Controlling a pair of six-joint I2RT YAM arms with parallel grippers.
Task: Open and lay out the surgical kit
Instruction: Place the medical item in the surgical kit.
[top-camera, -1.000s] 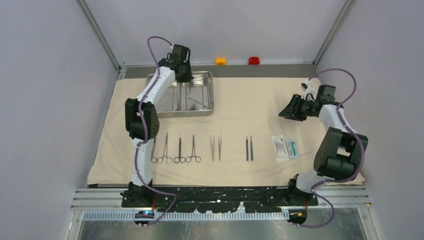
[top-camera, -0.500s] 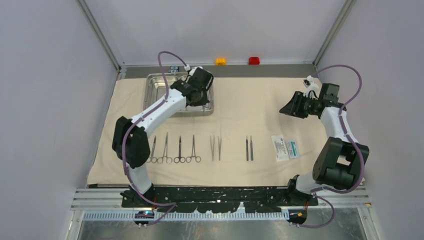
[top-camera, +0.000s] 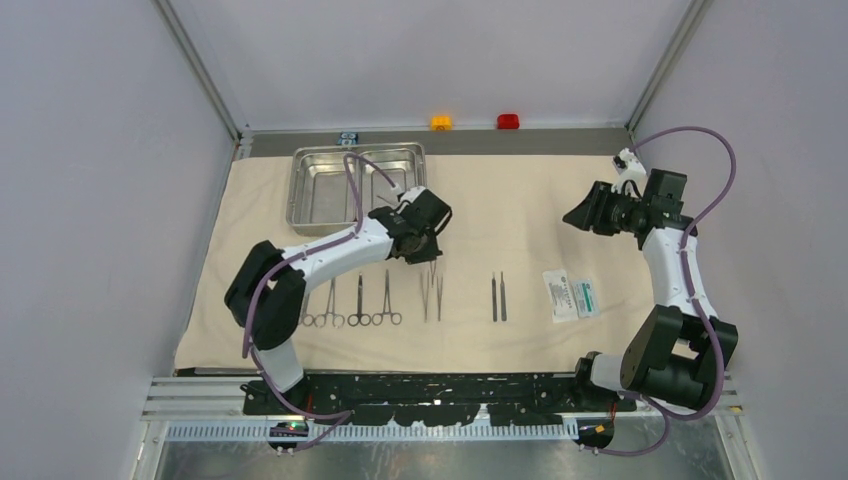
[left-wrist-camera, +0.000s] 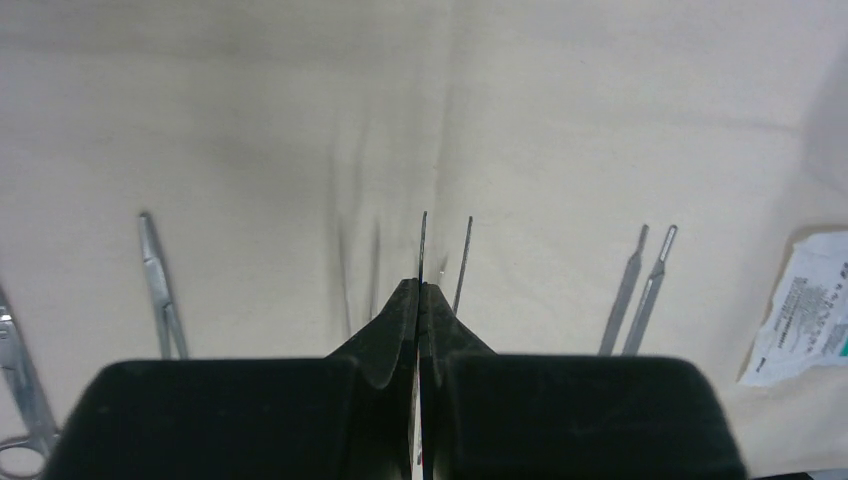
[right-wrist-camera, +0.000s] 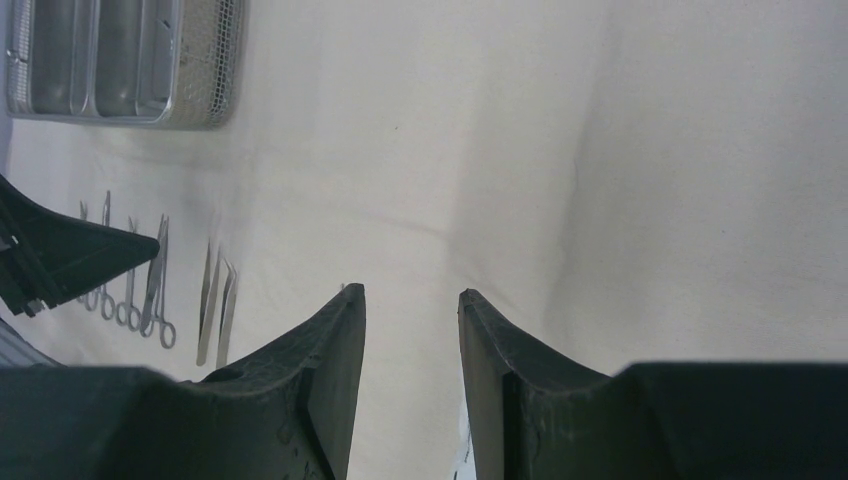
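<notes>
The beige cloth wrap (top-camera: 520, 200) lies spread flat. The steel two-compartment tray (top-camera: 330, 190) stands at the back left and holds a thin metal tool in its right compartment. My left gripper (top-camera: 430, 252) is shut on a thin metal tool (left-wrist-camera: 423, 240) that sticks out past its tips (left-wrist-camera: 418, 283), just above the two tweezers (top-camera: 431, 296). Ring-handled forceps (top-camera: 360, 300) lie in a row left of them. Two straight tools (top-camera: 498, 297) and the white-and-green packet (top-camera: 572, 296) lie to the right. My right gripper (top-camera: 585, 215) is open and empty (right-wrist-camera: 410, 292) above the cloth's right side.
An orange button (top-camera: 441, 122) and a red button (top-camera: 508, 121) sit on the back ledge, with a small black-and-blue block (top-camera: 347, 138) behind the tray. Grey walls close in both sides. The tray also shows in the right wrist view (right-wrist-camera: 120, 60).
My left gripper has moved out of the tray's right compartment toward the near right, to above the tweezers, with a thin tool in it. The right arm has risen slightly.
</notes>
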